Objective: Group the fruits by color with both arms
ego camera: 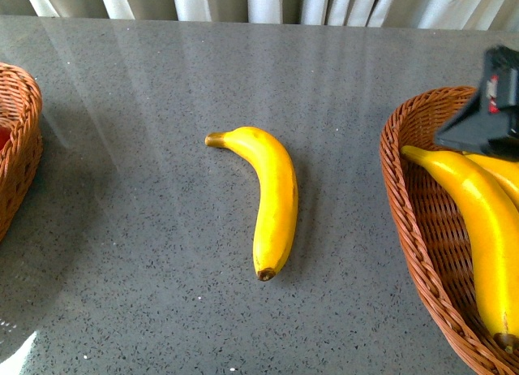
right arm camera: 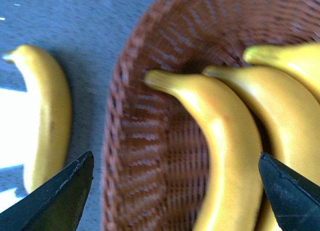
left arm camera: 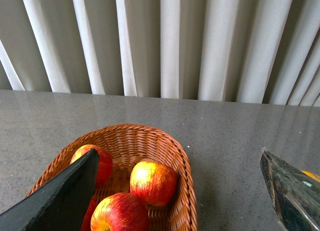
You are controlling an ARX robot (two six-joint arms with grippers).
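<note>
A yellow banana [ego camera: 272,198] lies alone on the grey table, stem to the far left. It also shows in the right wrist view [right arm camera: 42,116]. A wicker basket [ego camera: 413,221] at the right holds bananas [ego camera: 478,221]; three show in the right wrist view [right arm camera: 225,141]. My right gripper [right arm camera: 175,191] is open and empty, hovering over that basket's rim; its dark body [ego camera: 486,115] shows in the front view. A wicker basket [left arm camera: 170,156] at the left holds four red apples [left arm camera: 152,181]. My left gripper [left arm camera: 180,191] is open and empty above that basket's edge.
The left basket's rim [ego camera: 24,140] shows at the front view's left edge. White curtains [ego camera: 259,2] hang behind the table's far edge. A bright glare patch [ego camera: 16,351] lies on the table at the near left.
</note>
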